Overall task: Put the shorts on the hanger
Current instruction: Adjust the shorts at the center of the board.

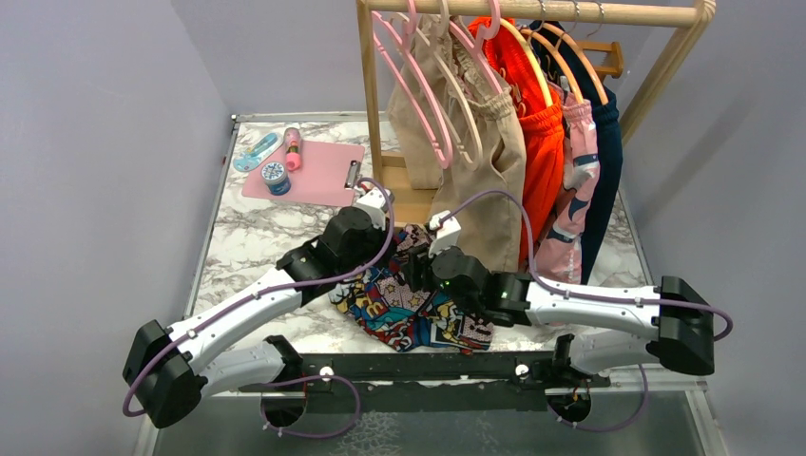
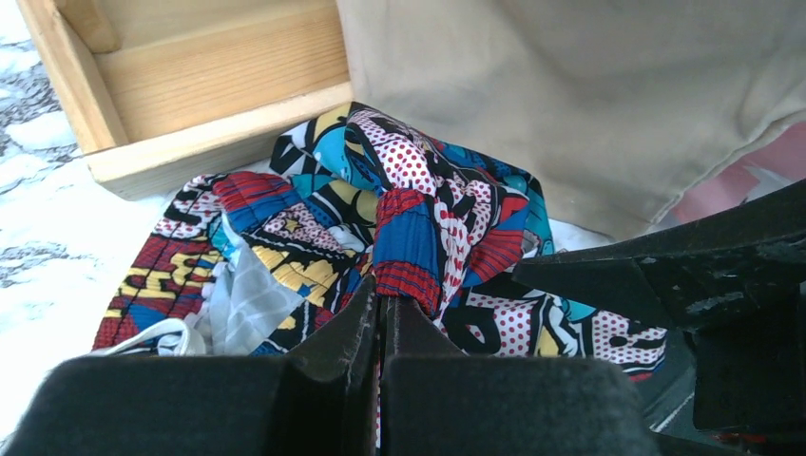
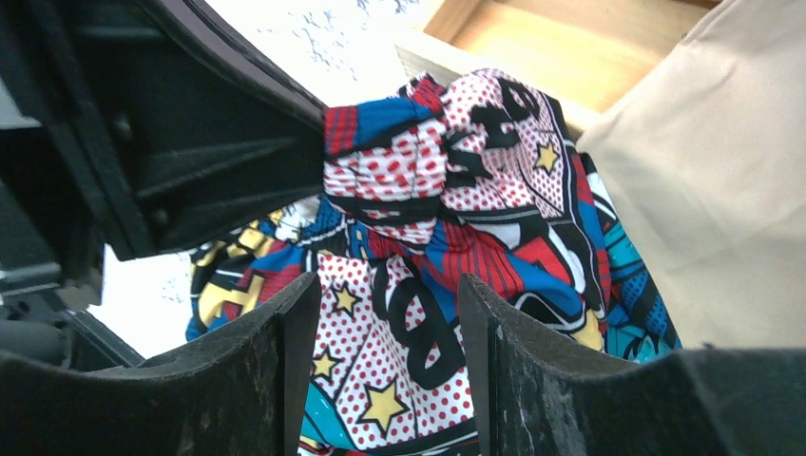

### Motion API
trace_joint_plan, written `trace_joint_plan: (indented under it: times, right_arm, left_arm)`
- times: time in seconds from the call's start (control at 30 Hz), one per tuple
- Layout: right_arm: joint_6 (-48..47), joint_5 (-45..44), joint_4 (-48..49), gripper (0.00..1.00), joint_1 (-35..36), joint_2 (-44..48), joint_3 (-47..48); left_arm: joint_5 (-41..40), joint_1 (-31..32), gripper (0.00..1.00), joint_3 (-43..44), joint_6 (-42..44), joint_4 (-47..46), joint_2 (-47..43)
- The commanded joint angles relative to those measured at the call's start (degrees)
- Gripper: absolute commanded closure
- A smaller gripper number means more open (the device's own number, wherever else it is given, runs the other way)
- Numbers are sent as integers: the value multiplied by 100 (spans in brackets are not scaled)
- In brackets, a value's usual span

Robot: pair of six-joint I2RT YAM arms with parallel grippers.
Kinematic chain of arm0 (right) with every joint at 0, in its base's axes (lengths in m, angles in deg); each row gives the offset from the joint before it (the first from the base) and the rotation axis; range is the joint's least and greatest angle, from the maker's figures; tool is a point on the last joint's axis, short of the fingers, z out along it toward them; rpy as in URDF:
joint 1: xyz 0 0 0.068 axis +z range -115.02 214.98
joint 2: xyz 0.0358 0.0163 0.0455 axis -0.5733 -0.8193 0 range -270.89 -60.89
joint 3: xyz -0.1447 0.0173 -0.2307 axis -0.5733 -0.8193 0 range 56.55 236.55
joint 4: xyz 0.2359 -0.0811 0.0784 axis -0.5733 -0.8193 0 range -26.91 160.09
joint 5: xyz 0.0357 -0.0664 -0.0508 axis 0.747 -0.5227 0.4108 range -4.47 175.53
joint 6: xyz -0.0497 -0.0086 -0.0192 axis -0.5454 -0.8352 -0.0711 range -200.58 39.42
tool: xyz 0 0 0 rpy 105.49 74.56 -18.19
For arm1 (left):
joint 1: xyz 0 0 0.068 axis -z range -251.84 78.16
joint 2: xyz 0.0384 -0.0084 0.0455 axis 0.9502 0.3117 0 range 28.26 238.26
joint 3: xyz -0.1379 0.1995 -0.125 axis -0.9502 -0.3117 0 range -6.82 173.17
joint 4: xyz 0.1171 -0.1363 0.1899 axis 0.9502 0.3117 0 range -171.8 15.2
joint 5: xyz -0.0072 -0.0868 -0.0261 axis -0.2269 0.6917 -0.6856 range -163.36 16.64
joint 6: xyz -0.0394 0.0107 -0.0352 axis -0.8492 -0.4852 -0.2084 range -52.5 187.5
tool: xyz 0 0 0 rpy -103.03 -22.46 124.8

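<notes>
- The shorts point(image 1: 409, 306): thin printed cloth, matt, puckered into fine ribs along the gathered band.
- Tabletop point(image 1: 249, 237): marble-veined surface, smooth, with a faint sheen.
- Rack base point(image 2: 219, 81), upper left of the left wrist view: bare pale wood with visible grain.
- Beige garment point(image 2: 589, 85): plain matt woven cloth.
- Left claw point(image 2: 381, 318) and right claw point(image 3: 385, 294): black matt plastic, slightly grainy, scuffed pale in spots.

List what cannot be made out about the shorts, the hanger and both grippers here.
- Shorts: waistband and leg openings lost in the bunch; top view, arms cover the middle.
- Left gripper: how much fabric it pinches; left wrist view, its own fingers hide it.
- Right gripper: whether its fingers touch cloth; right wrist view, too close.
- Hanger: which cream one is meant; top view, garments crowd the rail.
</notes>
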Motion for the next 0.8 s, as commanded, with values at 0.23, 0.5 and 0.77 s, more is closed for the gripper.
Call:
trace_joint_plan:
  times: [0.23,0.5,0.77]
  right_arm:
    - [-313,-249,642,43,16,416,155]
    - [-239,-420,235,47,-10,-55,512]
    - [-76,-821,113,55,-96,-218,633]
  left_arm:
    - [832,-10,100,88,311,-474,1]
    - [942,-10,100,77,380,-504,-56]
    - [1147,-10,100,19,446,-508,-169]
